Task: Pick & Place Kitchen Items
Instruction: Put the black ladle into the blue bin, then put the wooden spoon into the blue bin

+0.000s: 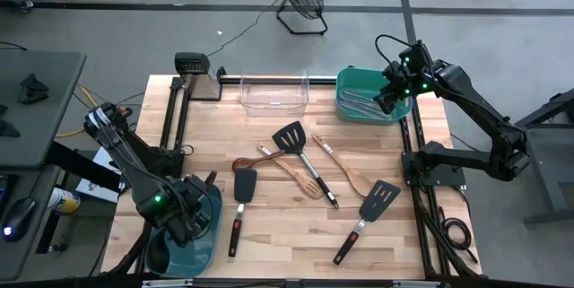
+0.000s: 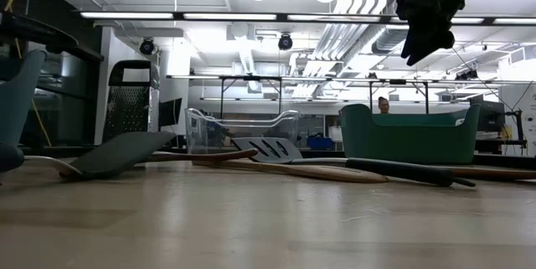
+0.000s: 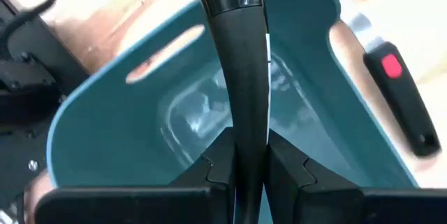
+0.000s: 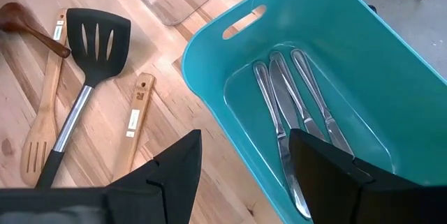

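**Left tool clamped on black handle over dark teal tub; right tool open over green tub**

Left side of bench [image 1: 269, 225]: left tool [image 3: 250, 172] sits above the dark teal tub [image 1: 202, 239] at the near left corner. Fingers [image 3: 218, 161] are closed on a black utensil handle [image 3: 241, 63], which runs up from between them over the tub's interior. What kind of utensil it is cannot be told.

Just right of that tub: black turner with red-trimmed handle [image 1: 240, 209] lies flat on the bench, blade toward the far side.

Bench centre: a brown wooden spoon [image 1: 244, 162], a wooden slotted spatula [image 1: 291, 173], and a black slotted turner with a metal shaft [image 1: 300, 149] lie together, handles crossing. Another wooden utensil [image 1: 341, 170] lies just to their right. Clear plastic bin [image 1: 273, 91] stands at the far edge, behind them.

Near right: another black slotted turner with red-trimmed handle [image 1: 369, 216] lies alone, well apart from the centre group.

Far right corner: green tub [image 4: 328, 77] holds silvery metal cutlery [image 4: 297, 119], several pieces side by side on its floor. Right tool [image 4: 244, 168] hangs above this tub, jaws apart, nothing between them.
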